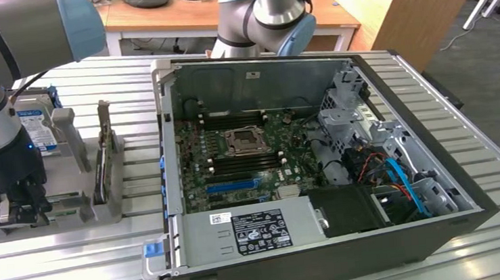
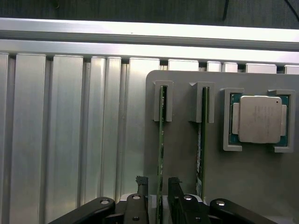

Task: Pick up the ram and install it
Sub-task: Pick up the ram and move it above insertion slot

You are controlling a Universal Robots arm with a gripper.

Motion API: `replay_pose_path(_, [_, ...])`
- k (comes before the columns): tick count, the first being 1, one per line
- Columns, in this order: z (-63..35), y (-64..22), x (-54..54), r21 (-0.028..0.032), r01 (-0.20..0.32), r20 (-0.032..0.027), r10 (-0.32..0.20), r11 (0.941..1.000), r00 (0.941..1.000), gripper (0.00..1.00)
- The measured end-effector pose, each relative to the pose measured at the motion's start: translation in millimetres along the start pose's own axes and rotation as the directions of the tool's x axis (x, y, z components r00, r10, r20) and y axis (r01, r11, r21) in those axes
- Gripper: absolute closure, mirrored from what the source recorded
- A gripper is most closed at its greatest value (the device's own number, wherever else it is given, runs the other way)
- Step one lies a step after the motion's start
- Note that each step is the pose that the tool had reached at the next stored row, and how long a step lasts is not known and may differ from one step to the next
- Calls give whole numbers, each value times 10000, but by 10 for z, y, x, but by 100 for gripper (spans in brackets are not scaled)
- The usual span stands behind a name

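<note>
Straddling ram [image 2: 161, 140] in grey holder [image 2: 243, 186], gripper [image 2: 158, 182] fully open, gripping nothing; pickup and install into motherboard [image 1: 242, 155] not done.

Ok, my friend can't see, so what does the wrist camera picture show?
The open tool straddles one ram stick standing on edge in a grey holder. A second stick and a square silver processor sit in the same holder, on a ribbed metal table.

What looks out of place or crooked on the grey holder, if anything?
Nothing stands out. The ram and the second stick stand straight in slots of the grey holder, and the processor sits square in its pocket.
</note>
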State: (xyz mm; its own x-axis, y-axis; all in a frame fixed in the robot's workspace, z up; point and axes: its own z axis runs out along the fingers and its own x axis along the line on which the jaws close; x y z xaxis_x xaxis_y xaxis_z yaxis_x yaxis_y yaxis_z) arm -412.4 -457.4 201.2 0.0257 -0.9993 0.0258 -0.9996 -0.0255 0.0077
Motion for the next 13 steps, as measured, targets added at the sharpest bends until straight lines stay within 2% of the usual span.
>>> replay_pose_path(12, [0, 0, 0, 0, 0, 0, 0, 10000, 10000, 70])
replay_pose_path(13, [0, 0, 0, 0, 0, 0, 0, 10000, 10000, 77])
